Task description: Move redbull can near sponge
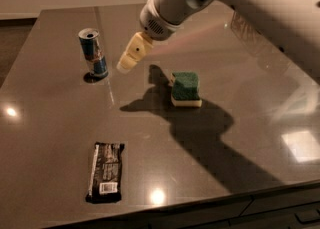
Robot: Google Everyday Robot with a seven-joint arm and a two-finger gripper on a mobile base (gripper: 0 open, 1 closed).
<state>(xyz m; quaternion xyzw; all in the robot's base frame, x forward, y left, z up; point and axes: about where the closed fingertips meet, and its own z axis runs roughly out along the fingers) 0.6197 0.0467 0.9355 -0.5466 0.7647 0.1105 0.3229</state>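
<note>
The redbull can, blue and silver with a silver top, stands upright on the dark table at the left back. The sponge, green top over a pale yellow base, lies near the table's middle, to the right of the can. My gripper, with cream-coloured fingers, hangs from the white arm just to the right of the can, between the can and the sponge. It holds nothing.
A flat black snack wrapper lies near the front edge at the left. The grey table reflects ceiling lights. The arm's shadow falls across the middle and right. The front edge runs along the bottom.
</note>
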